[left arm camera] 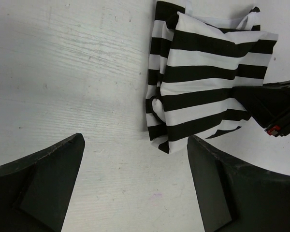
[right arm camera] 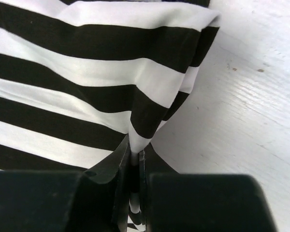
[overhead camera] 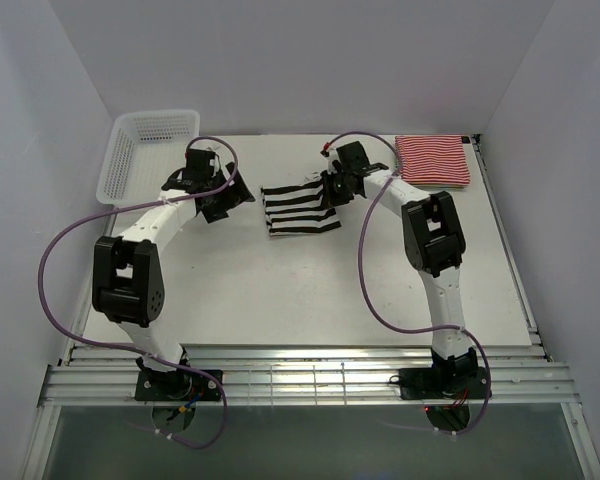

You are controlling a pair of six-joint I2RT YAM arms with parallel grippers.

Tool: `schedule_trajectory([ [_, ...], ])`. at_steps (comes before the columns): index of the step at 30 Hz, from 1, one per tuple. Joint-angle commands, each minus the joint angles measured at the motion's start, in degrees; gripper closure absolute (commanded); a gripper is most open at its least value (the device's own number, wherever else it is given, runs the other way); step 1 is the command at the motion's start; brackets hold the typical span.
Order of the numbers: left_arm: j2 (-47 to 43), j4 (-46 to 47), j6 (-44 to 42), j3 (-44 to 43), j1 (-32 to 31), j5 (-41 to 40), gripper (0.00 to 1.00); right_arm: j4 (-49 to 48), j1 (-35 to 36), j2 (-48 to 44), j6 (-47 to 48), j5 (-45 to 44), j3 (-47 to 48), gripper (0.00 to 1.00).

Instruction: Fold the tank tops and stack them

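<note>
while my right hand (right arm camera: 135, 166) pinches the edge of the folded black-and-white tank top (overhead camera: 298, 210) in the middle of the table (overhead camera: 310, 290), my left hand (left arm camera: 135, 159) hangs wide open just beside it. i should carry it low and level so the fold holds, then lay it squarely on the red-and-white tank top (overhead camera: 432, 160) at the far right.

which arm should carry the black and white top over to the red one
Right. The right fingers are pinched shut on the black-and-white top, and the red-and-white top lies on that arm's side; the left fingers hang open, off the cloth.
</note>
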State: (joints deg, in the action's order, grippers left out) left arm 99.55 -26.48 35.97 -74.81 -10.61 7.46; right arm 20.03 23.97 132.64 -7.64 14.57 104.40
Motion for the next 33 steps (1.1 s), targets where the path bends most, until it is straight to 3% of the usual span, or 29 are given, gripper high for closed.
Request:
schedule_trajectory([
  [1,-4.3,-0.2,-0.3,-0.1,0.8,-1.3,0.02,-2.6,0.0,-6.2,9.5,-6.5,-1.5,0.92],
  [18,-6.2,-3.0,-1.2,-2.5,1.6,-2.1,0.02,2.6,-7.2,-19.1,32.1,-17.9,-0.3,0.92],
  [33,-7.8,-3.8,-1.1,-5.3,2.3,-5.7,0.02,5.8,-15.4,-15.5,37.5,-16.3,11.1,0.92],
])
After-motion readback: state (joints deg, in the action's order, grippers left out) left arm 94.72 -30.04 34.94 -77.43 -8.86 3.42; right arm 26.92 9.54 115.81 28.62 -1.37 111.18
